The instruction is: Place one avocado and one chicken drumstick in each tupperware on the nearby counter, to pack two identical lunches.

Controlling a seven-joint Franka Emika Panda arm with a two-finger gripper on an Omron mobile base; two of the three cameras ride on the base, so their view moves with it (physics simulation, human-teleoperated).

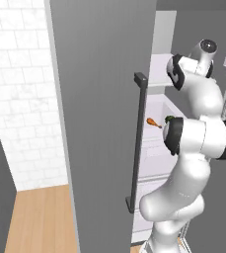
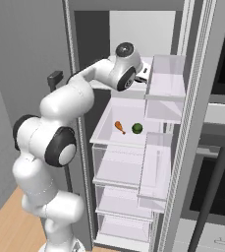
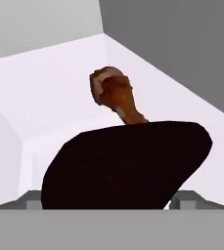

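In the hand view a dark avocado [image 3: 128, 161] sits very close, between the two fingertips of my gripper [image 3: 108, 200], whose jaws stand wide on either side of it. Just beyond it lies an orange-brown chicken drumstick [image 3: 116, 95] on the white upper fridge shelf [image 3: 50, 88]. My hand [image 2: 142, 74] reaches into that upper shelf. One shelf lower lie a second chicken drumstick [image 2: 119, 127] [image 1: 153, 122] and a second avocado [image 2: 137, 128] [image 1: 169, 119], the latter partly behind my arm in the left base view. The tupperware and the counter are out of view.
The open grey fridge door [image 1: 99, 123] with its dark vertical handle [image 1: 139, 138] stands to my left. Clear door bins [image 2: 165, 78] hang on the right, and empty drawers [image 2: 119, 167] sit below. A white tiled wall [image 1: 16, 99] and wooden floor [image 1: 40, 217] lie further left.
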